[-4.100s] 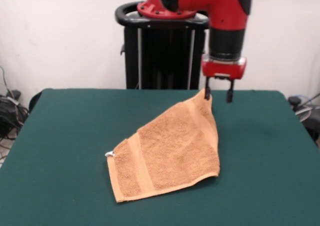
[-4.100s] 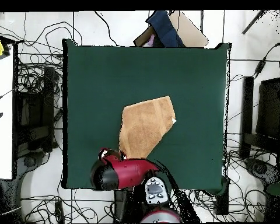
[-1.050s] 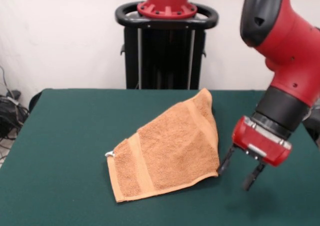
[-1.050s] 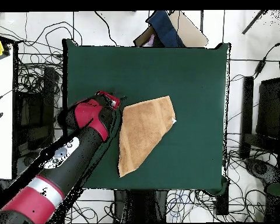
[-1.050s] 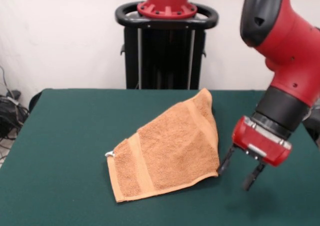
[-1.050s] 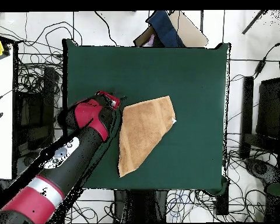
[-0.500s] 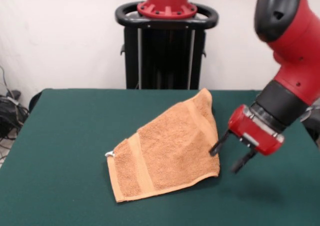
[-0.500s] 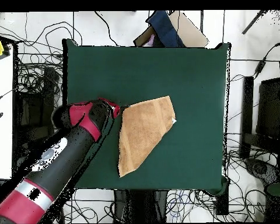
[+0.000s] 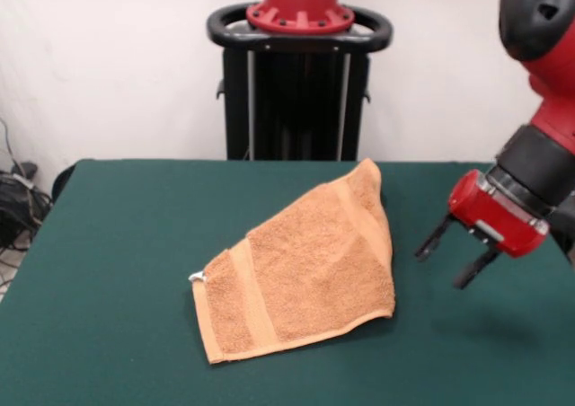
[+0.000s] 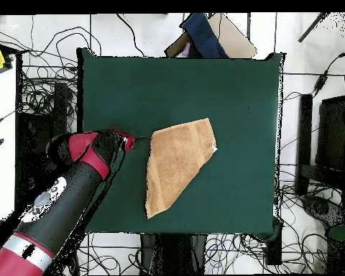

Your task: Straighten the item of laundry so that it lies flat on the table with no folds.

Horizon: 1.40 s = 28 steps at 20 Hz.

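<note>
The orange-tan towel [image 9: 305,262] lies folded into a rough triangle near the middle of the green table [image 9: 117,244], with a small white label at its left corner. In the overhead view the towel [image 10: 177,164] tapers toward the robot's side of the table [image 10: 226,93]. My gripper [image 9: 455,260] hangs above the table to the right of the towel, apart from it, open and empty. In the overhead view the gripper [image 10: 137,138] sits just left of the towel's edge.
The black pedestal [image 9: 296,83] stands behind the table's far edge. Cables [image 10: 46,108] and equipment lie on the floor around the table. A white bench [image 10: 1,136] stands to the left in the overhead view.
The gripper has left the towel's far corner, swung round beside the towel, and in the last half second moved away from its edge. The towel has not moved.
</note>
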### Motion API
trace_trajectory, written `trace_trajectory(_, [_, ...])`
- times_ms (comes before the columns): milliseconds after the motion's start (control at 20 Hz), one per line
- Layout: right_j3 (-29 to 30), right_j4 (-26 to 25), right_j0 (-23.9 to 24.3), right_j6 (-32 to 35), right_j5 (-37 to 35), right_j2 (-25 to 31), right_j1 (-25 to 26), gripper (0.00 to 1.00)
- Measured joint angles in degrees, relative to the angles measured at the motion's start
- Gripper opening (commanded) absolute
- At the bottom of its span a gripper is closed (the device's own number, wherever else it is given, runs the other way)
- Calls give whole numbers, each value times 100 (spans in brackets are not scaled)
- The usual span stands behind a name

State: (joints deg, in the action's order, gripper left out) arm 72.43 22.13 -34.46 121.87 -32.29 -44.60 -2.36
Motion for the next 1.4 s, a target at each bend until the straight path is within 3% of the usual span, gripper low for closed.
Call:
trace_trajectory(400, [287, -72, -84, 0, 86, 4, -120, 100])
trace_trajectory(750, [265, -125, -468, 0, 80, -662, 504, 100])
trace_trajectory(1100, [259, -119, -507, 0, 135, -704, 899, 100])
trace_trajectory(1400, [257, -39, -494, 0, 608, -704, 1258, 100])
